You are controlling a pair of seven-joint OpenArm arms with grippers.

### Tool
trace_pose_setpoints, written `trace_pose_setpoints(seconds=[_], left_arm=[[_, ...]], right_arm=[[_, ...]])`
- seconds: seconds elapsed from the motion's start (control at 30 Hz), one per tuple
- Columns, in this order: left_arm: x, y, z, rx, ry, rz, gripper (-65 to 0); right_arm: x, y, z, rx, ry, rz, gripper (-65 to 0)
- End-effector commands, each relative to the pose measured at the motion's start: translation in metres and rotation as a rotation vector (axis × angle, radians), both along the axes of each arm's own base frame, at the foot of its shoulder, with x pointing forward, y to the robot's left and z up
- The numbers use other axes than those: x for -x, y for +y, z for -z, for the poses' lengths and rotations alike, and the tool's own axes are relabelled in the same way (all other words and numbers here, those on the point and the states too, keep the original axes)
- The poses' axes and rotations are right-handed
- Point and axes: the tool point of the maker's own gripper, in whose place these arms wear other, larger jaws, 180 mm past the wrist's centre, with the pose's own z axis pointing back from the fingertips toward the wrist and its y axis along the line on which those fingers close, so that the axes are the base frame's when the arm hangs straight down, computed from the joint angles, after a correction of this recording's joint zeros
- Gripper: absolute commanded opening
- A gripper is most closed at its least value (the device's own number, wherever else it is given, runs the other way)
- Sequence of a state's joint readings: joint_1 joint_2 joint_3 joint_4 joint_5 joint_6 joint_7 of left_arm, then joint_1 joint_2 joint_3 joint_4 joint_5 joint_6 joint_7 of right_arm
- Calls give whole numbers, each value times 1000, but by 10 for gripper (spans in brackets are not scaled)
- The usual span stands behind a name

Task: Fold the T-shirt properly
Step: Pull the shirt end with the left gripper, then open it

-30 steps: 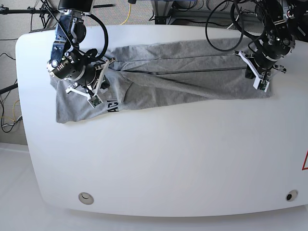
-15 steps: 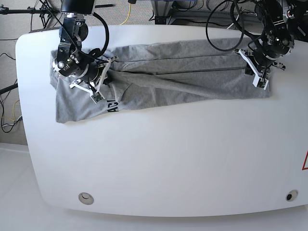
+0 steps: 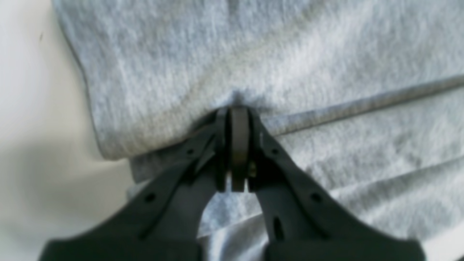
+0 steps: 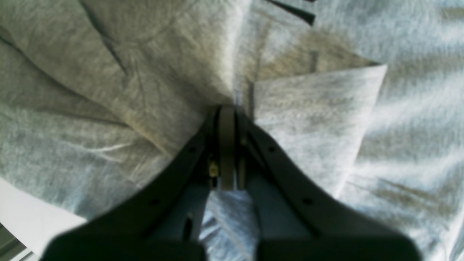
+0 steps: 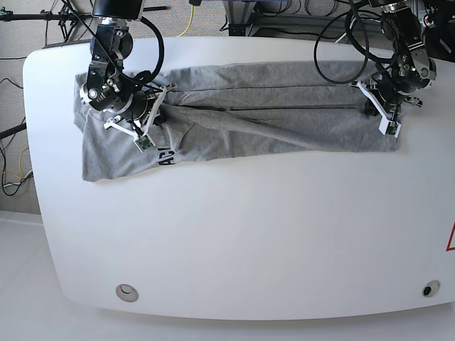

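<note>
T-shirt: We saw the heather-grey T-shirt (image 5: pixel 234 142) lying across the far part of the white table (image 5: pixel 249 234), stretched wide from one arm to the other and folded into long, overlapping bands.
Lettering: We could make out a small patch of black lettering (image 5: pixel 166 156) near the shirt's near edge, just beside the right gripper; most of the print was hidden.
Left gripper: We had the left gripper (image 3: pixel 235 114) shut, its tips touching the cloth at the edge of a fold, near the shirt's end on the base view's right. We could not tell whether any fabric was pinched between them.
Right gripper: We had the right gripper (image 4: pixel 230 112) shut too, its tips down against the cloth among creases and overlapping layers. Here as well, we could not tell whether it held fabric.
Folds: Between the grippers we saw long dark creases running across the shirt, and the near edge of the cloth slanted. The layers looked more rumpled around the right gripper.
Table: Near its front corners we saw two round fittings, one on the view's left (image 5: pixel 127 293) and one on its right (image 5: pixel 431 288), both well apart from the shirt.
Table edge: We noticed a red outline (image 5: pixel 451 238) at the view's right border, only partly in sight.
</note>
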State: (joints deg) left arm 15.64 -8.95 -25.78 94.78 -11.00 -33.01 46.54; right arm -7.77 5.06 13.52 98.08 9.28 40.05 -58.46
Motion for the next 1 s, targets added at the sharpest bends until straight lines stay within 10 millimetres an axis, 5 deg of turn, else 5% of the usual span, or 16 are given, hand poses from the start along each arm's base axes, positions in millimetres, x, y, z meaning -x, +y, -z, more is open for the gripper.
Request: trace_pose_setpoints(seconds=[0.0,0.57,0.97], left_arm=[[-5,4,-1,-2,-18,3,-647],[-37,22,5,-2,-17,5,-647],[-36,36,1,-34,-16,4,-647]], right_arm=[[1,-4,-1,20,6,1,-650],[-14,-16,-9,-21,-34,120,-650],[-25,-9,-12,-25,-54,145,-650]])
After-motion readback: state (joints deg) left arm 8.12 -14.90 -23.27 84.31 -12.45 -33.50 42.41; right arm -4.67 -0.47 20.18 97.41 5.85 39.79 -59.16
